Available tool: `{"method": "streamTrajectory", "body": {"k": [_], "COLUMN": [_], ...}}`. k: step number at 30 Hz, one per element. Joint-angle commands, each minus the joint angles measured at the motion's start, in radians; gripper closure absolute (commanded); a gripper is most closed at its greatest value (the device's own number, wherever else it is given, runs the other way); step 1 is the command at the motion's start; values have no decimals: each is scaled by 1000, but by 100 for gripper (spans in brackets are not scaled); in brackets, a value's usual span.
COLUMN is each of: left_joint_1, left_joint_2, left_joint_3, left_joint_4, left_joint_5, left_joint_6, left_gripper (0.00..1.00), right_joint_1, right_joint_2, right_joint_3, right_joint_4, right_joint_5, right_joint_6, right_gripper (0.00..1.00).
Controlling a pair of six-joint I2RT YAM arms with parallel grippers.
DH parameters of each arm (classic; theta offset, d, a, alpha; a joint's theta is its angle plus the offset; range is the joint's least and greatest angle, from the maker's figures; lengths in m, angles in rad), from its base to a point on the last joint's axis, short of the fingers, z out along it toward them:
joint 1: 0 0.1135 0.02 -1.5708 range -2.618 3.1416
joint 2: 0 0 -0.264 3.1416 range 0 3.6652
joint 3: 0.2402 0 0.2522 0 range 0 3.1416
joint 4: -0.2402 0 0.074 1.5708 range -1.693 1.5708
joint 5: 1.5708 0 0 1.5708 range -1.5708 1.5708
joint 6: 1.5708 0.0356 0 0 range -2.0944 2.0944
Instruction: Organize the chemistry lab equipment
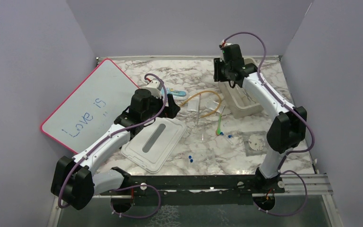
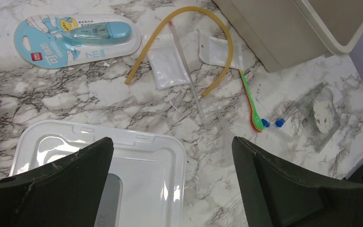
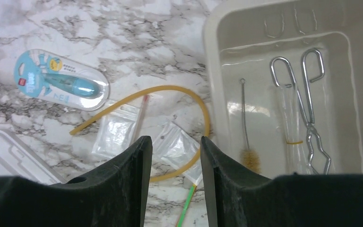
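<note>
The amber rubber tubing lies curved on the marble table among small clear plastic bags. A thin green stick lies beside blue-capped clear vials. Metal forceps, a small brush and a glass tube rest in the beige bin. My left gripper hovers open over the white lid's edge, holding nothing. My right gripper hangs open and empty beside the bin's left wall.
A white plastic lid lies at the front left. A whiteboard leans at the left. A blue correction-tape pack lies at the back. A wire gauze square sits at the right.
</note>
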Motion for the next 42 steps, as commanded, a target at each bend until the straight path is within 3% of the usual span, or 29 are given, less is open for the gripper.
{"method": "streamTrajectory", "body": {"k": [1, 11, 19, 25, 38, 42], "left_joint_1": [-2, -2, -2, -2, -1, -1], "left_joint_2": [-23, -20, -28, -27, -25, -23], "left_joint_3": [26, 26, 25, 25, 28, 28], "left_joint_4": [9, 4, -3, -5, -12, -11], "left_joint_5": [-13, -31, -43, -41, -52, -47], "left_joint_6": [12, 14, 19, 26, 29, 26], "left_gripper": [1, 1, 1, 1, 1, 1], "right_joint_1": [112, 288, 328, 332, 331, 323], "right_joint_2": [-54, -11, 131, 190, 284, 283], "right_joint_3": [-1, -215, -195, -186, -170, -207], "right_joint_4": [-6, 77, 52, 38, 46, 81], "right_joint_5": [179, 117, 190, 190, 246, 214], "right_joint_6": [28, 225, 383, 396, 372, 389], "right_gripper": [54, 57, 61, 69, 73, 80]}}
